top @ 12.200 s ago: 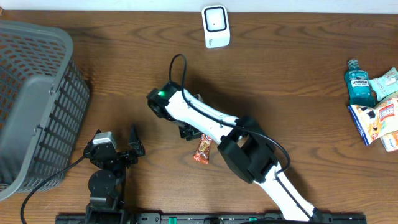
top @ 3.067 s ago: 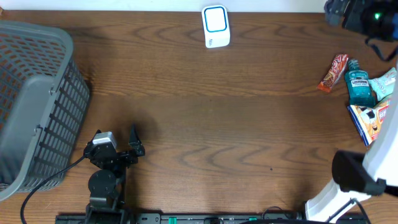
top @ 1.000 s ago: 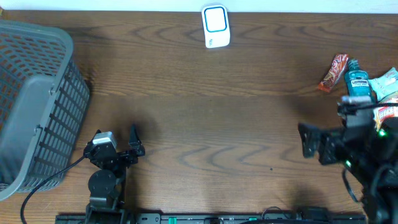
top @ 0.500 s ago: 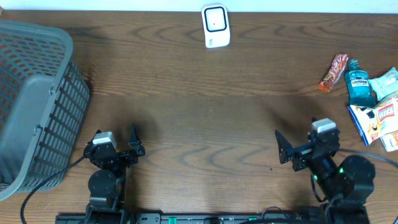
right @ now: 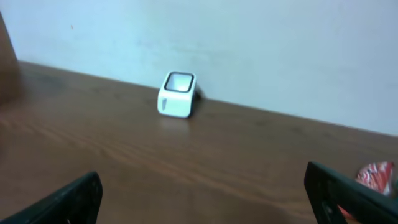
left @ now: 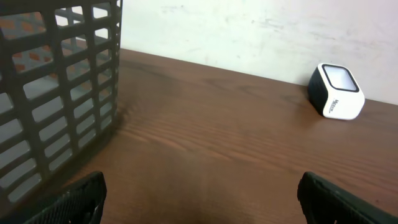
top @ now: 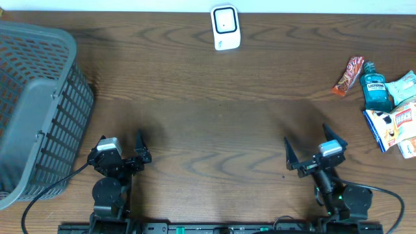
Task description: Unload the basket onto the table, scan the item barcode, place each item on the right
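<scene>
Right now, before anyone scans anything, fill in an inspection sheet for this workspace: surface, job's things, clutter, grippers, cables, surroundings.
Surface: brown wooden table, bare in the middle.
Job's things: white barcode scanner at the far edge; snack packet, mouthwash bottle and printed boxes grouped at the right.
Clutter: grey slatted basket at the left.
Grippers: left gripper and right gripper both open, holding nothing.
Cables: black cable curving from the left arm; another by the right arm.
Surroundings: pale wall behind the table.

Basket [top: 62, 110] left, scanner [top: 225, 27] behind centre, snack packet [top: 349, 75] far right.
</scene>
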